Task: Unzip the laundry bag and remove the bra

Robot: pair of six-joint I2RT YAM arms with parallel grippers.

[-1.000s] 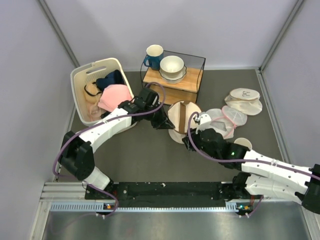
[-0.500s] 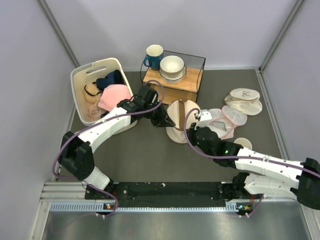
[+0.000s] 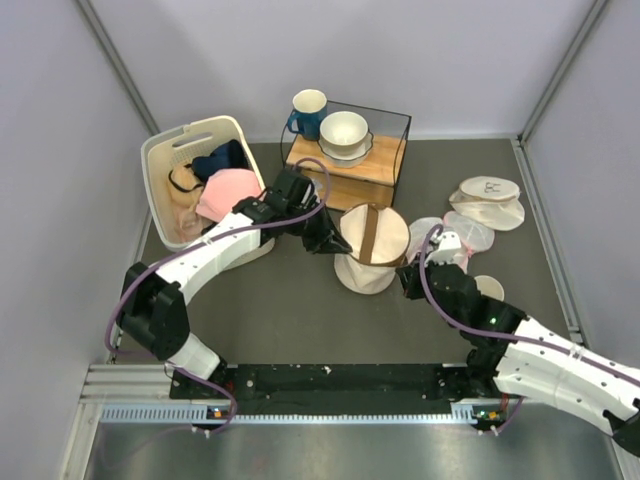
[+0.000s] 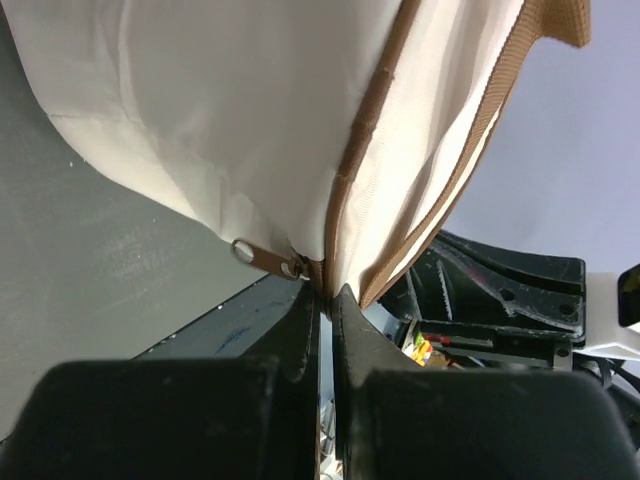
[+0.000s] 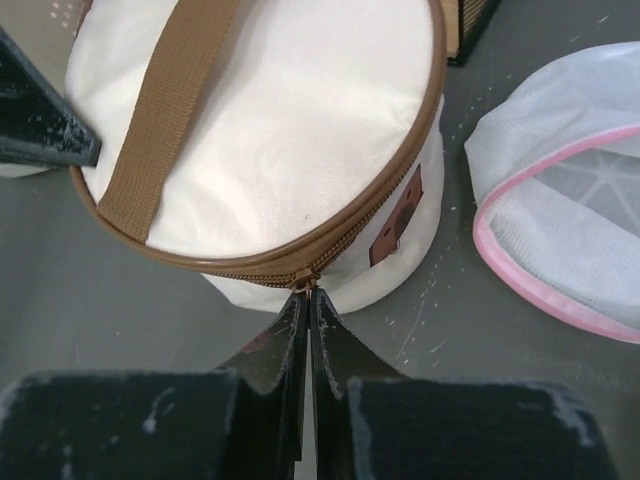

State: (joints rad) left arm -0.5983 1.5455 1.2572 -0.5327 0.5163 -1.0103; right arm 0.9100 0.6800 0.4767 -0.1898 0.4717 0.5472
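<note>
Right wrist view: right gripper [image 5: 305, 293] has its fingers pressed together on the zipper pull [image 5: 302, 281] at the lid rim of the laundry bag [image 5: 270, 110]. Left gripper [image 4: 326, 295] is pinched nearly closed on the brown-trimmed seam at the bag's opposite side. Bag stands mid-table, round lid up and slightly tilted, cylinder axis near vertical, brown strap [image 5: 165, 120] running far-to-near across the lid. Wooden crate [image 3: 360, 185] sits just behind, pink-rimmed mesh pouch [image 5: 560, 190] just beside on the right, basket [image 3: 190, 132] to the left. Bare table [image 3: 300, 310] lies on the near side.
</note>
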